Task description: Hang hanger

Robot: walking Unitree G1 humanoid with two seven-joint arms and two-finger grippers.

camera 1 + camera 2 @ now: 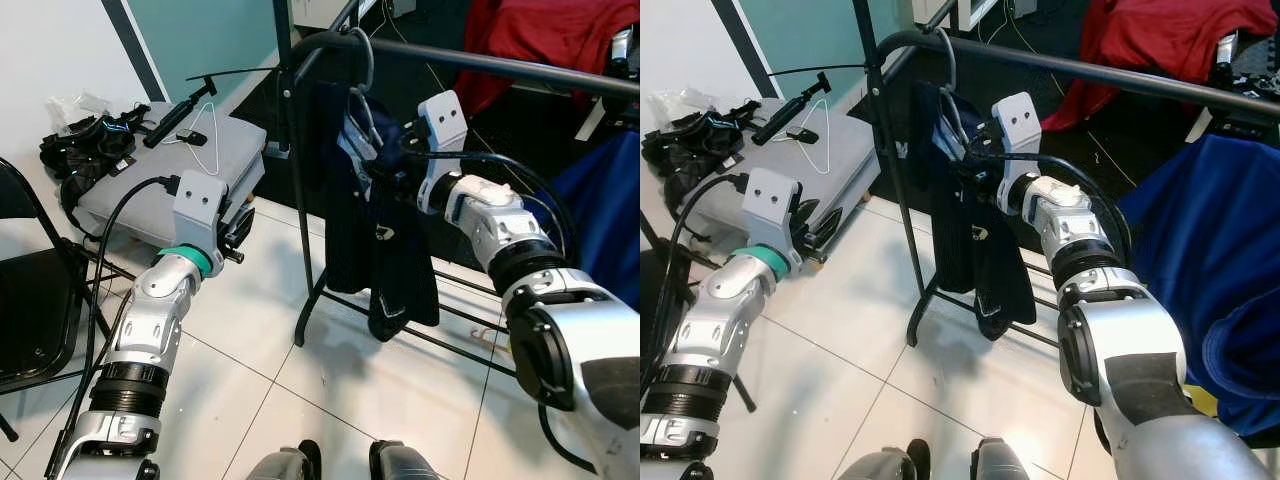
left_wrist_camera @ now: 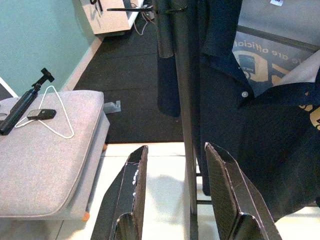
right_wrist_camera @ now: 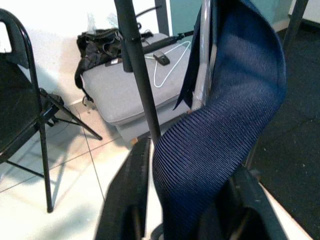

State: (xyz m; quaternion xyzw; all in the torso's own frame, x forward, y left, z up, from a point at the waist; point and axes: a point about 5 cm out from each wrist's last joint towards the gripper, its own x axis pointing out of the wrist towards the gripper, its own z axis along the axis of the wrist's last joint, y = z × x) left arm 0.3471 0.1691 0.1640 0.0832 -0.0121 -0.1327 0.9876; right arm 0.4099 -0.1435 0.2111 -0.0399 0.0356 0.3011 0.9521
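- The right claw (image 1: 385,150) pinches the ribbed navy polo shirt (image 1: 375,235) at its collar, steadying the garment while the hanger (image 1: 362,70) hooks over the round black rail (image 1: 500,62) at the rack's corner
- The left claw (image 2: 175,195) is spread and empty beside the rack's post (image 1: 293,170)
- A white cord lies on the grey padded case (image 1: 150,200)

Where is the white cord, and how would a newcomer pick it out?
Find the grey cushioned case on the floor left of the black clothes rack. The white cord lies flat on top, beside a black stick; the rack's hanger carries a navy shirt.
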